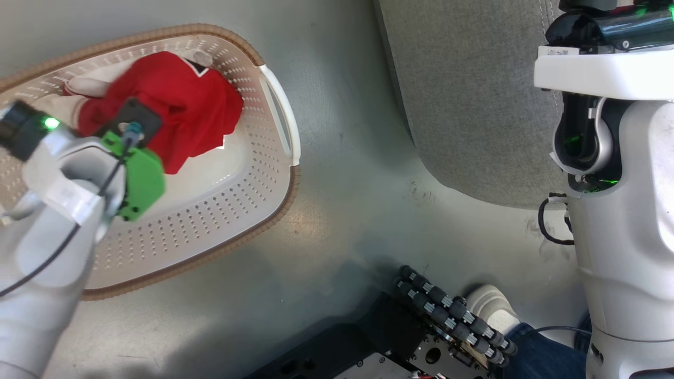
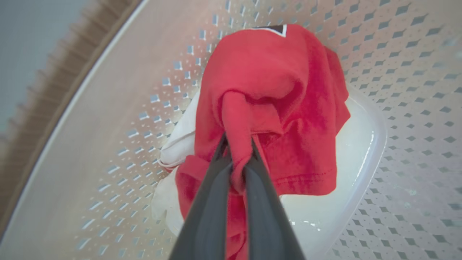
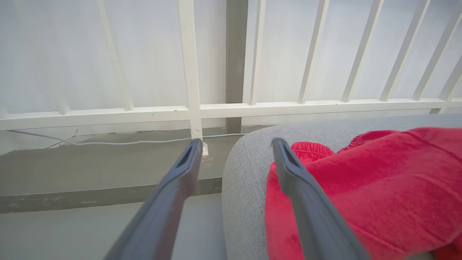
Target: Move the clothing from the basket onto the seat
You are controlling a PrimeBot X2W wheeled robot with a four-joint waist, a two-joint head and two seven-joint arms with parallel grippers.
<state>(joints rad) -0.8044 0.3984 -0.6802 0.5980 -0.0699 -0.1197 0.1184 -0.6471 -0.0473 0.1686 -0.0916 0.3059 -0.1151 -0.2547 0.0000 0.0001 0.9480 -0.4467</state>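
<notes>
The left pincer (image 2: 238, 144) is pinching a bunched fold of one red garment (image 2: 274, 83) inside the basket (image 1: 226, 210), its dark fingers pressed nearly together on the cloth. The right pincer (image 3: 235, 144) is spread and grips nothing. It hangs well to the basket's right, over the rounded edge of the seat (image 3: 245, 173). I cannot tell whether its finger touches the other red garment (image 3: 379, 180) lying there.

The basket stands on a dull grey-green floor (image 1: 342, 184), with a strip of bare floor between it and the grey seat to its right. Below and right of the basket, a person's white shoe (image 1: 489, 305) rests on the floor beside the robot's base. In the right wrist view a white railing (image 3: 189, 72) stands before a pale wall, and a thin cable (image 3: 144, 141) runs along its foot.

The garment in the basket is crumpled red fabric with a stitched hem, white cloth (image 2: 180, 141) beneath it and a dark, white-edged patch (image 2: 272, 29) at its far side. The one on the seat shows a gathered elastic edge (image 3: 310, 148).
</notes>
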